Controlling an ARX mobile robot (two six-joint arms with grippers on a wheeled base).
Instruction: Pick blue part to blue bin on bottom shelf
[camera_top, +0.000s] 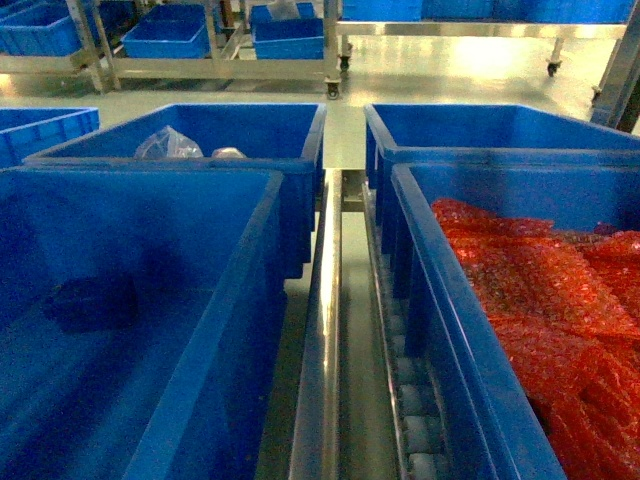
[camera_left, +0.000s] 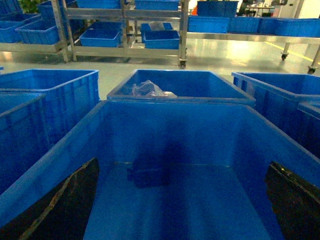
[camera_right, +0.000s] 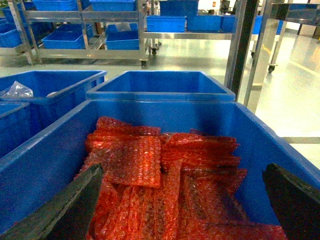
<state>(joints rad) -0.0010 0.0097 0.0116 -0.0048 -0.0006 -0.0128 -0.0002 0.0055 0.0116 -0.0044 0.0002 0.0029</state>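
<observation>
Head view: a dark blue block-shaped part (camera_top: 95, 300) lies at nine o'clock inside the near-left blue plastic bin (camera_top: 240, 300).

Left wrist view: the left gripper (camera_left: 182, 200) gapes wide, empty, over that part (camera_left: 147, 175).

Right wrist view: the right gripper (camera_right: 185, 200) spreads wide, empty, above red bubble-wrap bags (camera_right: 165, 175).

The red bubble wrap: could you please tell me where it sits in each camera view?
Head: the red bubble wrap fills the near right bin, at right.
Left wrist: not in view.
Right wrist: centre and bottom, inside the near bin.
Shared landmark: the clear plastic bag in a farther bin.
</observation>
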